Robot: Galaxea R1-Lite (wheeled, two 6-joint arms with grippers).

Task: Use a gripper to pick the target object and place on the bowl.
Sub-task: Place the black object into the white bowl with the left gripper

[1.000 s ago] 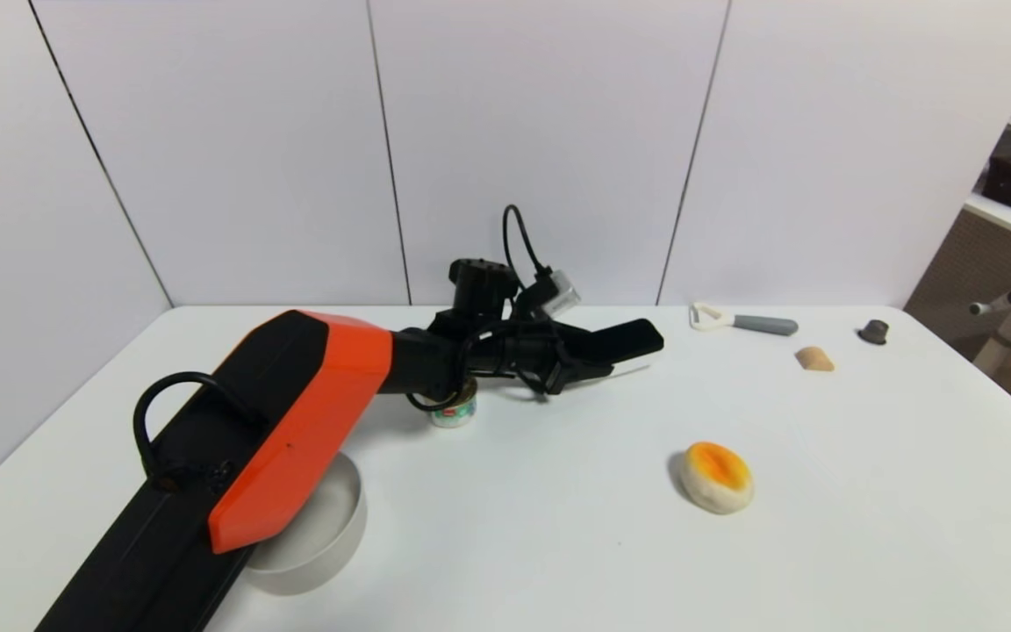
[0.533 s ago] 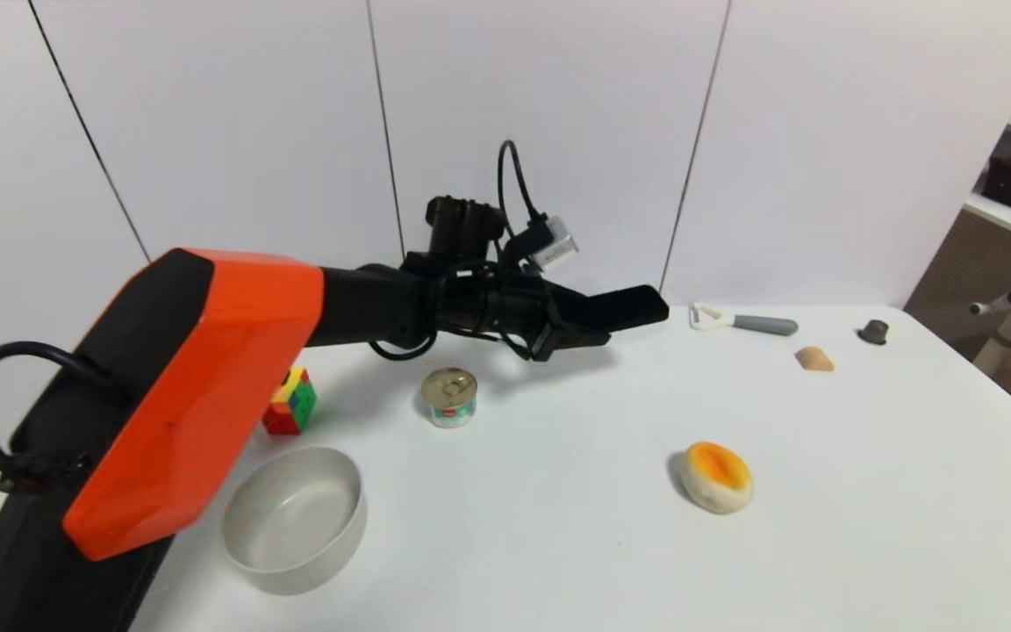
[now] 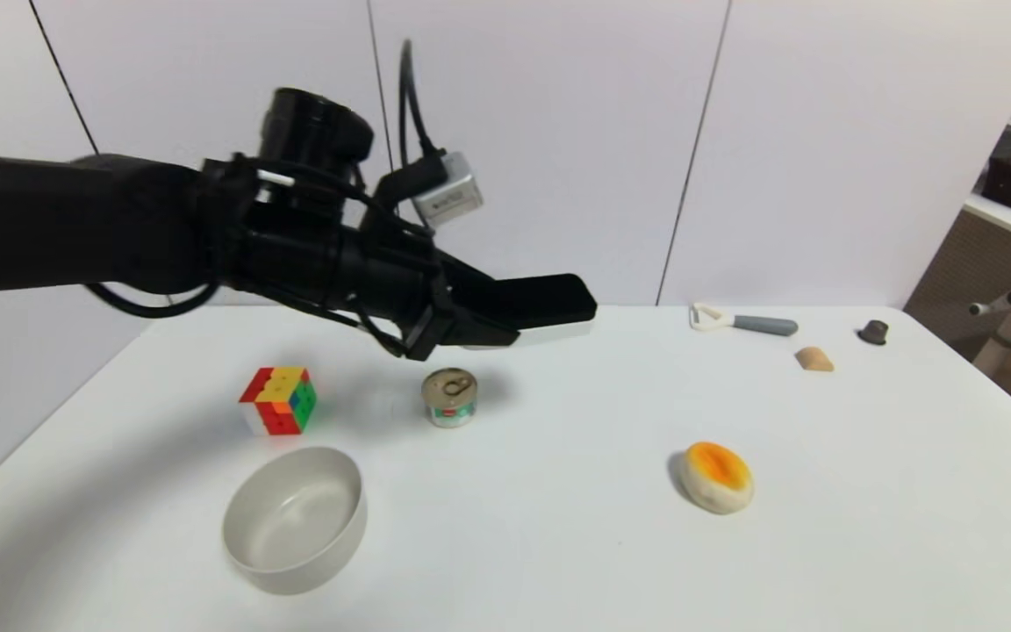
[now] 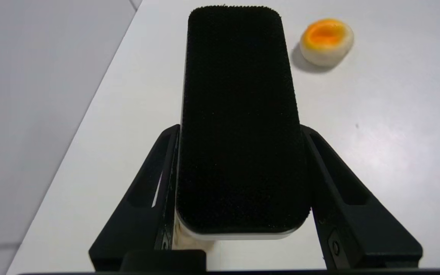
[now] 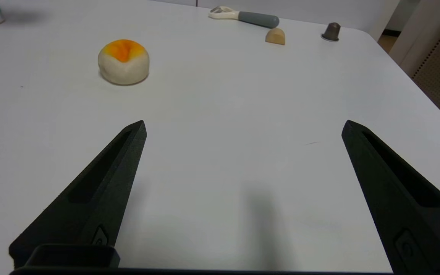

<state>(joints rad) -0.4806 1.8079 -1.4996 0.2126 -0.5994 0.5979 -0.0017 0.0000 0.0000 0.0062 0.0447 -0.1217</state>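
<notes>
Black-felt-topped block with a white plastic base, flat and rounded-rectangular, sits clamped between the two black fingers of the left gripper. The fingers press against its long sides near one end; most of the block juts out forward beyond the fingertips. In the head view the block is held level, raised clear above the white tabletop, over the far middle of the table, just beyond a small gold-lidded tin can.

Round light grey-beige bowl with straight matte sides stands at the near left of the table, well apart from the held block. Multicoloured puzzle cube rests just behind the bowl, left of the can.

Right of centre lies a rounded cream lump with an orange top. Along the far right edge: a white-headed peeler with a grey handle, a small tan wedge and a small dark cone-shaped capsule.

The right gripper hangs low over bare tabletop at the near right side, its black fingers spread wide with nothing between them. It does not appear in the head view.
</notes>
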